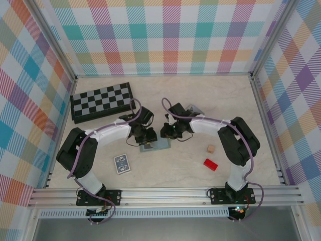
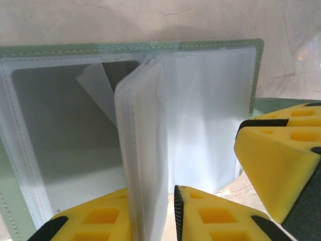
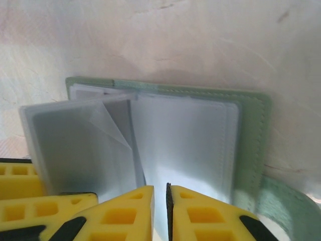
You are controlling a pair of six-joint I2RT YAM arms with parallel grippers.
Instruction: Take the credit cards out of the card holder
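Note:
The grey-green card holder (image 1: 156, 146) lies open on the table between both arms. Its clear inner sleeves (image 2: 143, 135) stand upright in the left wrist view, and my left gripper (image 2: 149, 193) is opening around that stack. A dark credit card (image 2: 65, 115) sits inside the flat left pocket. My right gripper (image 3: 160, 188) is slightly open over the right panel. A raised greyish leaf (image 3: 75, 145) leans left of it. From above, the left gripper (image 1: 146, 138) and right gripper (image 1: 168, 133) nearly touch over the holder.
A chessboard (image 1: 102, 102) lies at the back left. The blue-and-white card pack (image 1: 122, 163) sits near the front left. A red block (image 1: 210, 164) and a small wooden cube (image 1: 210, 148) lie to the right. A clear tray (image 1: 193, 108) is behind the right gripper.

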